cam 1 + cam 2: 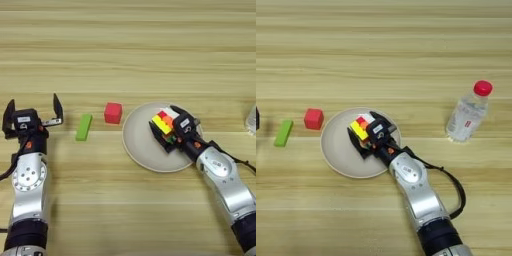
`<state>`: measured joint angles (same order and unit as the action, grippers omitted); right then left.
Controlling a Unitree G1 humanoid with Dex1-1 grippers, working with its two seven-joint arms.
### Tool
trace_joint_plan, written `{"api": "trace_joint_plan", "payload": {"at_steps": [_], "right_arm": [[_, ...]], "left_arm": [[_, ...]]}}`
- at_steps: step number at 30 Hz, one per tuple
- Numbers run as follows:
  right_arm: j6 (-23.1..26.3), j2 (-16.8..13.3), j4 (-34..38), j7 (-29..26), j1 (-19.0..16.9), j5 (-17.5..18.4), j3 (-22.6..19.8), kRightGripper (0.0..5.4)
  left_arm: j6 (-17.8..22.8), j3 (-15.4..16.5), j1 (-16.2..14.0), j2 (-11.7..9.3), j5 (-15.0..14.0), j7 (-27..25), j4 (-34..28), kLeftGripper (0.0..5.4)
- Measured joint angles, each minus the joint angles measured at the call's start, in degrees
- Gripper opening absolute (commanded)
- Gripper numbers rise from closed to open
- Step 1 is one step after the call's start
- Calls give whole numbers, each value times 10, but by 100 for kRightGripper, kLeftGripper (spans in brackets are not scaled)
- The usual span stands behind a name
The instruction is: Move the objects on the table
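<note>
The right gripper [167,131] sits over the plate [137,145] right of centre in the left eye view, its two black fingers opening around the puzzle cube [163,125], one finger on the cube's lower left side and the other along its upper right. The cube shows yellow, red, orange and green tiles and lies over the right half of the plate; whether it rests on the plate cannot be told. The right arm runs from the cube down to the lower right corner. The left gripper [33,112] is at the left edge, midway down, its fingers spread wide apart and pointing up the frame, holding nothing, with the arm below it reaching to the lower left corner. The green bar [84,126] lies flat on the table [128,50] just right of the left gripper, slightly tilted. The red cube [113,113] stands between the bar and the plate, near the plate's upper left rim and apart from it. A clear bottle [468,114] with a red cap stands at the right of the right eye view, well apart from the plate.
</note>
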<state>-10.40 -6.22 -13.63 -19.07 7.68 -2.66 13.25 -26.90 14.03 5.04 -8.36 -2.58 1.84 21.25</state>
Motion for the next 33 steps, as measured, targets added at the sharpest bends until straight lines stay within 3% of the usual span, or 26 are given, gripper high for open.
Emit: {"api": "trace_joint_plan", "payload": {"at_steps": [5,16,25,33], "right_arm": [[0,0,-2,0,0,-1,-1,534],[15,-26,48,-2,-5,-5,-4,534],[73,-60,69,-31,-13,-5,-2,534],[87,-75,71,-53,-12,-16,9,534]], "left_arm": [[0,0,-3,0,0,0,-4,540],[1,-1,-5,0,0,2,-8,540],[2,-10,-7,6,2,7,-16,540],[5,-15,-15,8,5,16,-30,540]]}}
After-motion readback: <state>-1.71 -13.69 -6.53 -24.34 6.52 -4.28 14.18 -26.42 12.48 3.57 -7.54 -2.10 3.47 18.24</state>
